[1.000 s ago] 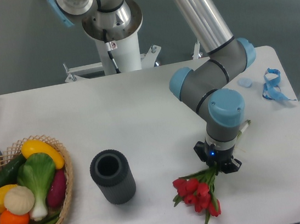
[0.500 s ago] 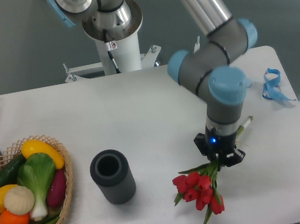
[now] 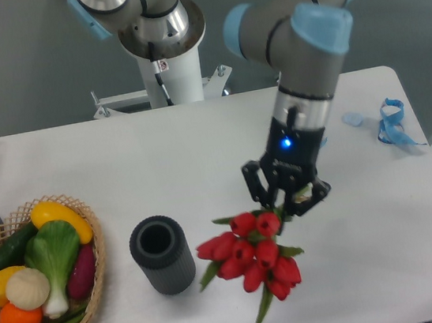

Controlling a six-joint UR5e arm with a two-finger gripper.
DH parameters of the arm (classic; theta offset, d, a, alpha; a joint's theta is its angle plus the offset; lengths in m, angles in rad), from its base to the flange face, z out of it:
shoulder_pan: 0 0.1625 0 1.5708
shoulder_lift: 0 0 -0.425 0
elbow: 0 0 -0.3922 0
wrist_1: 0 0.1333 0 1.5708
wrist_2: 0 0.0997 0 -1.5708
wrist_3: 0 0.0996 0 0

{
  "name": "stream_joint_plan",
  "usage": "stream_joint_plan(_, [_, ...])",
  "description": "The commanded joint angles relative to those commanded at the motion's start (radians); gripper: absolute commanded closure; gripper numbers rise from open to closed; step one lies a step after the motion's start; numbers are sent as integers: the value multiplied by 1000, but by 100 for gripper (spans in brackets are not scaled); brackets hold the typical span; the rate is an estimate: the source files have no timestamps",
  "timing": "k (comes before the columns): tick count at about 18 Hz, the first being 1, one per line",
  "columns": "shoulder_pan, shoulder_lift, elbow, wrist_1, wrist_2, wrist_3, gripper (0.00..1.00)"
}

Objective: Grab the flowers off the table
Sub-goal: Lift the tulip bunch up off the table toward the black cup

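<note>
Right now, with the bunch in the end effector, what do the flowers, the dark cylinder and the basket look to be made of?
The flowers: likely artificial, fabric or plastic; the red heads look uniform and matte. The dark cylinder: a charcoal, hollow tube with a matte, slightly textured wall, possibly felt or foam. The basket: woven wicker, with an open tan weave showing at the rim. The end effector is shut on the stems.

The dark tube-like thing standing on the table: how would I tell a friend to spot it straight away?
Start at the white table and find the wicker basket of vegetables at its left edge. Just right of it stands a dark grey cylinder, upright with its open mouth facing up. It is the only dull, colourless thing there, between the bright vegetables and the red tulips held by the gripper.
</note>
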Motion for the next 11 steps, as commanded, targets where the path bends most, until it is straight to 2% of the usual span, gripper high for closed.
stream_joint_plan(4, [12, -1, 3, 5, -114, -12, 85])
stream_joint_plan(11, [58, -3, 12, 5, -192, -13, 85])
